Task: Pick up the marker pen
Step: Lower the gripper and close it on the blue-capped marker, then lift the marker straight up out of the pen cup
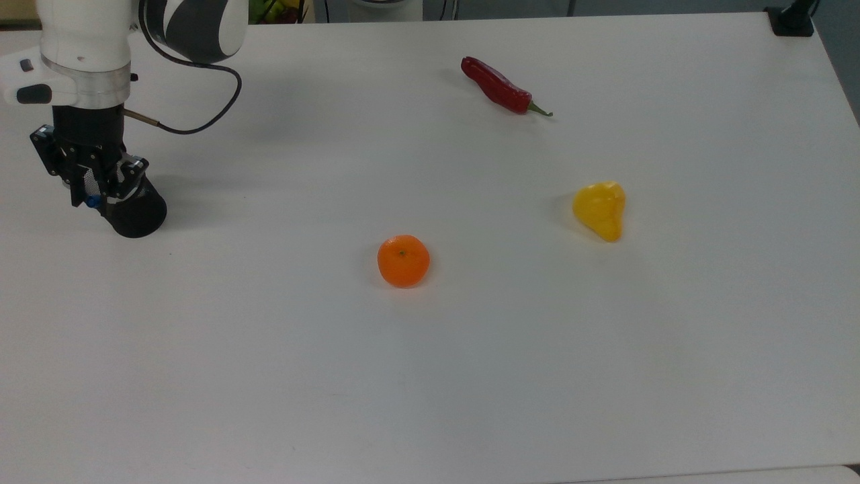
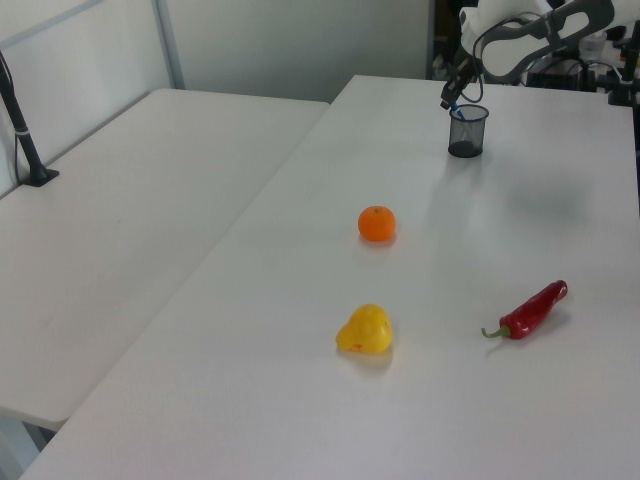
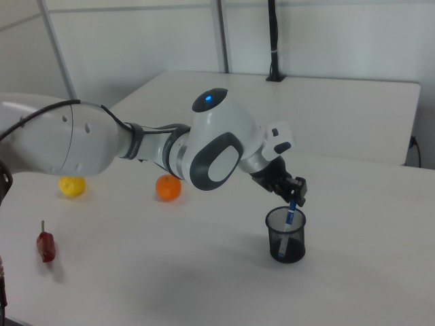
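Note:
A black mesh pen cup (image 1: 138, 212) stands at the top view's left, and the marker pen (image 1: 90, 200) stands in it with its blue cap poking above the rim. My gripper (image 1: 93, 195) points down over the cup's mouth, open, with a finger on each side of the blue cap. The right view has the gripper (image 3: 293, 195) just above the cup (image 3: 285, 244), and the marker pen (image 3: 290, 216) runs down inside the mesh. In the left view the cup (image 2: 467, 135) sits at the far end of the table under the gripper (image 2: 449, 95).
An orange (image 1: 403, 261) lies mid-table, a yellow pepper (image 1: 600, 210) to the top view's right of it, and a red chilli (image 1: 500, 87) further back. A black clamp base (image 1: 793, 20) sits at the back right corner. A cable (image 1: 201, 114) loops from the arm's wrist.

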`<action>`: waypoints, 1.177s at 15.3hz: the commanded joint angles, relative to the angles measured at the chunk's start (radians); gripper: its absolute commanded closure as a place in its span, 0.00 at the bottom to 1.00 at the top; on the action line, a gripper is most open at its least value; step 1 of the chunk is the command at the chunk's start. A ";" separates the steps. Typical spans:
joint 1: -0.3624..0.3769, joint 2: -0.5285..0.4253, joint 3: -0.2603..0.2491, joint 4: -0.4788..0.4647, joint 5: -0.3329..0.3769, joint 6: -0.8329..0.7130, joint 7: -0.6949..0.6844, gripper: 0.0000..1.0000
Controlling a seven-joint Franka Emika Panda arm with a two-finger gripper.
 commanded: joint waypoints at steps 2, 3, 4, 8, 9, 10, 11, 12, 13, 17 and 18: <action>0.003 -0.005 -0.007 -0.020 -0.019 0.024 0.003 0.88; 0.003 -0.005 -0.007 -0.020 -0.019 0.022 0.003 0.92; 0.003 -0.007 -0.007 -0.020 -0.019 0.022 0.005 0.95; 0.003 -0.019 -0.007 -0.016 -0.019 0.021 0.005 0.96; 0.002 -0.028 -0.007 -0.016 -0.019 0.019 0.006 0.96; 0.000 -0.039 -0.008 -0.016 -0.018 0.018 0.008 0.96; 0.000 -0.054 -0.008 -0.016 -0.018 0.016 0.009 0.96; 0.000 -0.068 -0.008 -0.016 -0.018 0.013 0.009 0.96; 0.000 -0.085 -0.007 -0.016 -0.018 0.011 0.011 0.96; 0.000 -0.157 -0.007 -0.016 -0.010 0.010 0.014 0.97; 0.000 -0.180 -0.008 -0.016 -0.007 0.007 0.014 0.98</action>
